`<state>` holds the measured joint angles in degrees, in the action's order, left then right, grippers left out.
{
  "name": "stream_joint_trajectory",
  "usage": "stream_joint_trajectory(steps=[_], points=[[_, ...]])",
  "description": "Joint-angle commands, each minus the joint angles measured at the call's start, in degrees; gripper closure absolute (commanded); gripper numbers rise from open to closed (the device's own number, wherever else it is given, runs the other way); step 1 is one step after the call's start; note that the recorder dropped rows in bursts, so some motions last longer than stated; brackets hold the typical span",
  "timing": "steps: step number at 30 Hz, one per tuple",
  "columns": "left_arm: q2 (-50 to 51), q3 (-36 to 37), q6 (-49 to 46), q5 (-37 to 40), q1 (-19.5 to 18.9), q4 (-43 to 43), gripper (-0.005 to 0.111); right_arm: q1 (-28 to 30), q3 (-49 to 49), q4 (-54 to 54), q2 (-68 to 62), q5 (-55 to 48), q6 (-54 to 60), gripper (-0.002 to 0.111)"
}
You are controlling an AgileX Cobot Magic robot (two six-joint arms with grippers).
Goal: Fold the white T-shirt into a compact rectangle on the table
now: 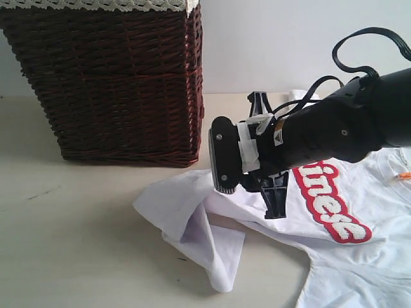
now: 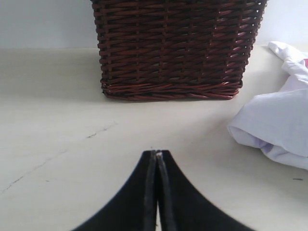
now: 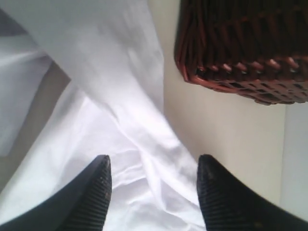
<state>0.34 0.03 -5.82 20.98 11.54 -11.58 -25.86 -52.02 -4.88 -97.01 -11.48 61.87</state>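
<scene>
The white T-shirt (image 1: 347, 269) lies crumpled on the table (image 1: 77, 244) at the right, its red-outlined lettering (image 1: 331, 205) facing up and a small orange tag (image 1: 403, 174) at the far right. One loose flap (image 1: 192, 224) trails to the left. My right gripper (image 3: 155, 163) hovers open over wrinkled shirt fabric (image 3: 120, 96), with nothing between its ribbed fingers (image 3: 96, 192). In the exterior view its arm (image 1: 334, 128) reaches over the shirt. My left gripper (image 2: 156, 155) is shut and empty above bare table, left of the shirt's edge (image 2: 279, 125).
A dark wicker basket (image 1: 115, 83) with a white lace liner stands at the back left, close to the shirt's upper edge. It also shows in the left wrist view as the basket (image 2: 173, 48) and in the right wrist view as the basket (image 3: 245, 43).
</scene>
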Motion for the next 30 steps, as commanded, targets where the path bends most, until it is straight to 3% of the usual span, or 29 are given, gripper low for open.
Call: stream_joint_trajectory(steps=[1,7,13,14,20,23,26,30], points=[[-0.3,0.0,0.1,-0.2,-0.2,-0.1,0.107,-0.1,-0.4,-0.3,-1.8,1.4,0.5,0.055],[-0.3,0.0,0.1,-0.2,-0.2,-0.1,0.107,-0.1,-0.4,0.0,-5.9,13.2,-2.4,0.064],[-0.3,0.0,0.1,-0.2,-0.2,-0.1,0.107,-0.1,-0.4,0.7,-7.3,18.9,-2.9,0.106],[-0.3,0.0,0.1,-0.2,-0.2,-0.1,0.107,-0.1,-0.4,1.7,-7.1,20.6,-3.3,0.108],[-0.3,0.0,0.1,-0.2,-0.2,-0.1,0.107,-0.1,-0.6,20.5,-6.4,39.7,-3.7,0.108],[-0.3,0.0,0.1,-0.2,-0.2,-0.1,0.107,-0.1,-2.9,33.0,-7.2,38.3,-3.0,0.105],[-0.3,0.0,0.1,-0.2,-0.2,-0.1,0.107,-0.1,-5.1,39.3,-7.9,31.6,1.5,0.086],[-0.3,0.0,0.1,-0.2,-0.2,-0.1,0.107,-0.1,-7.9,40.7,-7.6,24.6,-0.6,0.057]])
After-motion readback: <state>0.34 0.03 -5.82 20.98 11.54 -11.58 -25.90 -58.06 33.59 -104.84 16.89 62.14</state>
